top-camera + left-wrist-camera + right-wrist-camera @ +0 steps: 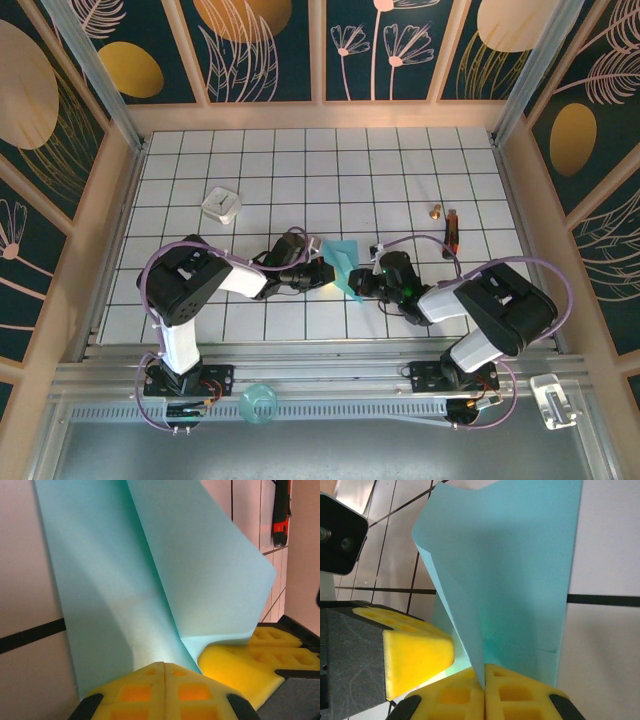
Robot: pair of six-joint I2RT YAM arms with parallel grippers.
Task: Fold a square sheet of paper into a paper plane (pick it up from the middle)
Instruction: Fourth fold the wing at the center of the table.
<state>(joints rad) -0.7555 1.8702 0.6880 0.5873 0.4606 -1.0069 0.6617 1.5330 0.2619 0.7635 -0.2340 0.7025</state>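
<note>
Right of the white block, nearer the arm bases, the partly folded square sheet of paper lies mostly on the table with a flap partly raised, its lower edge pinched by the closed left hand and, just beside it, the closed right hand.

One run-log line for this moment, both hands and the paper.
paper: creased, fold unfinished | left hand: shut on paper | right hand: shut on paper | hands: close together

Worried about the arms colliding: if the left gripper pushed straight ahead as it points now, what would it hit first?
The light-blue paper the left gripper now pinches; close behind, probably the right gripper, though depth is unclear.
</note>
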